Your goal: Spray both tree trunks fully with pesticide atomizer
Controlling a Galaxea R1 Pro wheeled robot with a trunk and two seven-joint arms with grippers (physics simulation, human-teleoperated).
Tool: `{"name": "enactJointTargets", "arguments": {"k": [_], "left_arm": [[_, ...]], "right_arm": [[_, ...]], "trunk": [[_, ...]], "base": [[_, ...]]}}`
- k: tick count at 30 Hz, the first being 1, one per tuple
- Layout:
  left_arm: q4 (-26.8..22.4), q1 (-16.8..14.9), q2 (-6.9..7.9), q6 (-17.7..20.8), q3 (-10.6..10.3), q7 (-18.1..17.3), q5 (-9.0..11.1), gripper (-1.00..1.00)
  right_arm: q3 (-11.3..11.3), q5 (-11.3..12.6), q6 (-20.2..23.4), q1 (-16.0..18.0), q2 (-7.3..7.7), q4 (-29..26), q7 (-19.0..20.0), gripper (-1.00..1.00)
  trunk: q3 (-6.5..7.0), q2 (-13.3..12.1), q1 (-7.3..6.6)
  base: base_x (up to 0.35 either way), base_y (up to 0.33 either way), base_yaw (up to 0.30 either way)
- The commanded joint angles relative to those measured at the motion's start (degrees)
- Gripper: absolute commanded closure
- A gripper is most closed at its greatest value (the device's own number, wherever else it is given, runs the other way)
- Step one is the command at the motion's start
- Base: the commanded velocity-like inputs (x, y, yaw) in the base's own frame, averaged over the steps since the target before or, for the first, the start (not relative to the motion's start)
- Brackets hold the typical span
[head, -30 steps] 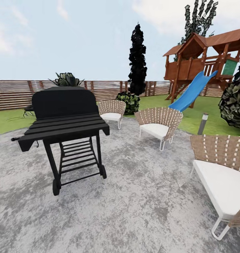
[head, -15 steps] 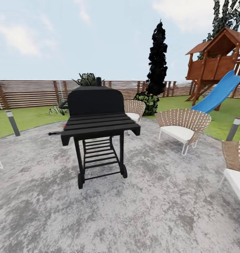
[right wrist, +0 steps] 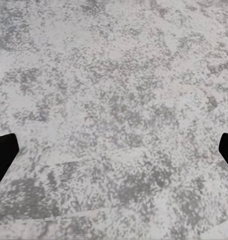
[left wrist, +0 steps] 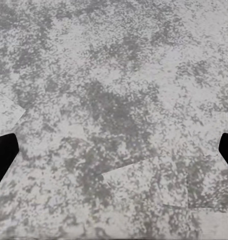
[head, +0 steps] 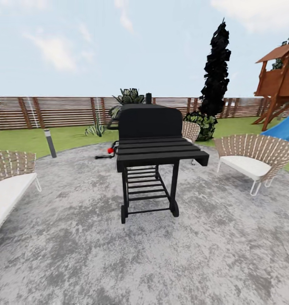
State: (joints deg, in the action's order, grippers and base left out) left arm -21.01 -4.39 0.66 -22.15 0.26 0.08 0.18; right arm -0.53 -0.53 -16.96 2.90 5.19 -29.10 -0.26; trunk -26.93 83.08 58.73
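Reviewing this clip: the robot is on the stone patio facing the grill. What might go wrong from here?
1. The black grill stands straight ahead; driving forward risks bumping it or its wheels.
2. Woven chairs flank the path, one to the right and one to the left, so a wide turn could clip them.
3. Both grippers hang open over bare patio, left gripper, right gripper; with no atomizer in sight, searching may cost time.

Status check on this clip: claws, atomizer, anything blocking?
Both claws open, empty, over grey patio: left claw, right claw. Atomizer not sighted. Black grill dead ahead; lawn and fence beyond.
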Motion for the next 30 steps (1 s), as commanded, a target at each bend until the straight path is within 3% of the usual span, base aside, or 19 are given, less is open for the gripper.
{"name": "enactJointTargets", "arguments": {"k": [1,30], "left_arm": [[0.0,0.0,0.01,0.0,0.0,0.0,0.0,-1.0],[-0.2,0.3,-0.17,-0.2,0.3,-0.1,-0.1,-1.0]], "right_arm": [[0.0,0.0,0.0,0.0,0.0,0.0,0.0,-1.0],[-0.1,0.0,0.0,0.0,0.0,0.0,0.0,-1.0]], "trunk": [[0.0,0.0,0.0],[0.0,0.0,0.0]], "base": [[0.0,0.306,0.278],[0.0,0.306,0.278]]}}
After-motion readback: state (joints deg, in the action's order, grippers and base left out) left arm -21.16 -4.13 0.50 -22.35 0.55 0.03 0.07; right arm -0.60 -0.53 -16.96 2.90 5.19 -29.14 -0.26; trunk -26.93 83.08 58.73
